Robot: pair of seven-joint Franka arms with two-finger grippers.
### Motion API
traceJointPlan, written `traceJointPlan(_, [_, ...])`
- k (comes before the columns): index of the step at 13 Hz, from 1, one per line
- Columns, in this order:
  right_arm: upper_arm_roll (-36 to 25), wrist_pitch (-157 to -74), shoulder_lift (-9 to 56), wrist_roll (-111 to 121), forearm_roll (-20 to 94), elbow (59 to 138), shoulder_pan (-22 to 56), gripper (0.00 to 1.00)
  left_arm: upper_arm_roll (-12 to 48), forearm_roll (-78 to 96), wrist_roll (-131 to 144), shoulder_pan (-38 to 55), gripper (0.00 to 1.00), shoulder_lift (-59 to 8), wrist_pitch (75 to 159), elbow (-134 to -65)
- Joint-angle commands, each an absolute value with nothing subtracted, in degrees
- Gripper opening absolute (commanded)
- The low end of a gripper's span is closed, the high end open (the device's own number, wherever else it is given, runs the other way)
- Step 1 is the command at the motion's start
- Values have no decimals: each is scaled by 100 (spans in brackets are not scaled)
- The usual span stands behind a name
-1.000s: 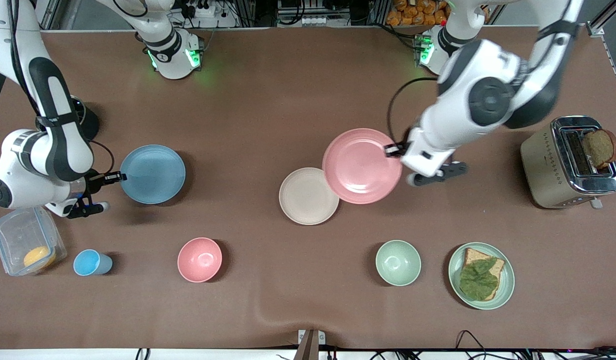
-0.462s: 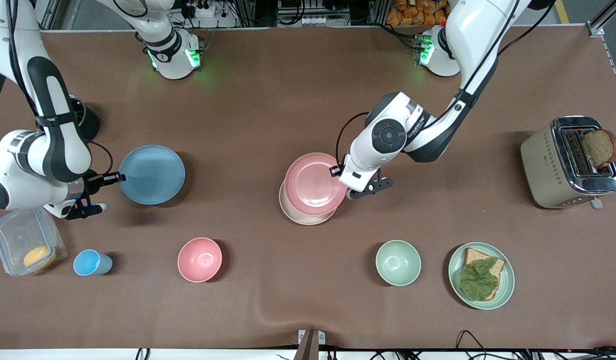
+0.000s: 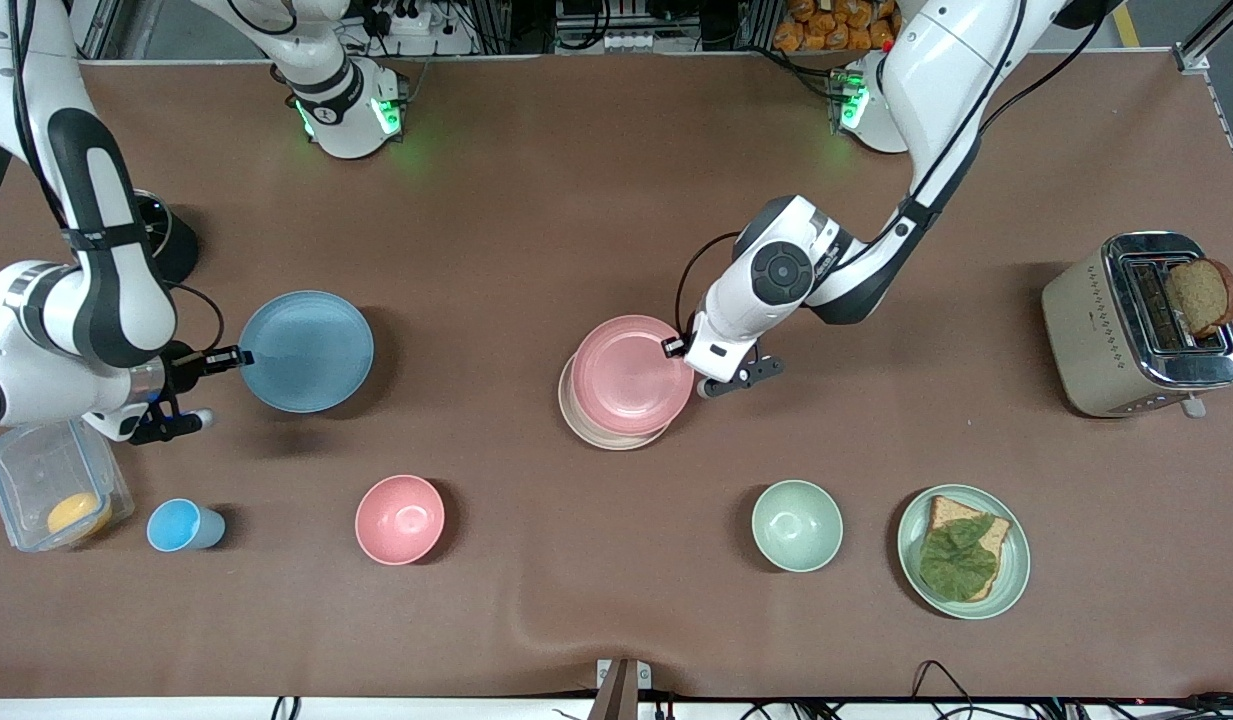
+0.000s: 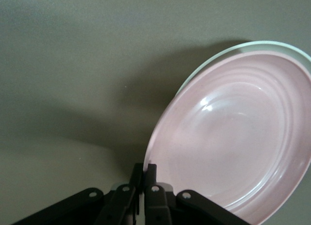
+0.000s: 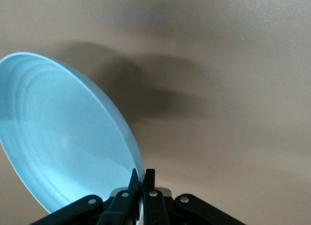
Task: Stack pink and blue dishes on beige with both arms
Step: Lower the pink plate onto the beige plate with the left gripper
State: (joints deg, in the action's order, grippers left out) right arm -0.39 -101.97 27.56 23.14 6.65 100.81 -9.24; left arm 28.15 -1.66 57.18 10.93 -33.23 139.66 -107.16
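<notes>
Left gripper (image 3: 674, 347) pinches rim of pink plate (image 3: 631, 374), plate over beige plate (image 3: 588, 424), offset toward robot bases; beige edge shows on side nearer front camera

Right gripper (image 3: 232, 354) clamps rim of blue plate (image 3: 306, 350), held above table toward right arm's end, shadow beneath

Risk: releasing pink off-centre leaves skewed stack; blue plate added later could slide or tip; thin rim pinch may let plate pivot

Along the worktop's (image 3: 576, 200) near edge sit a clear container (image 3: 51, 490) holding something orange, a blue cup (image 3: 181, 526), a pink bowl (image 3: 400, 519), a green bowl (image 3: 797, 525) and a green plate (image 3: 1016, 560) with bread and lettuce, while a toaster (image 3: 1136, 325) holding bread stands at the left arm's end.
</notes>
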Motion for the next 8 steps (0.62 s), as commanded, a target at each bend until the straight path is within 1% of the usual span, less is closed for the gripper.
traceJointPlan(1, [-62, -10037, 2812, 2312, 782, 9923, -888, 0, 2856, -202, 5888, 1055, 0, -3340, 14299, -10845])
traceJointPlan(8, [-62, -9871, 2812, 2294, 817, 9765, -844, 0, 2874, -193, 5950, 1072, 0, -3524, 14739, -10872])
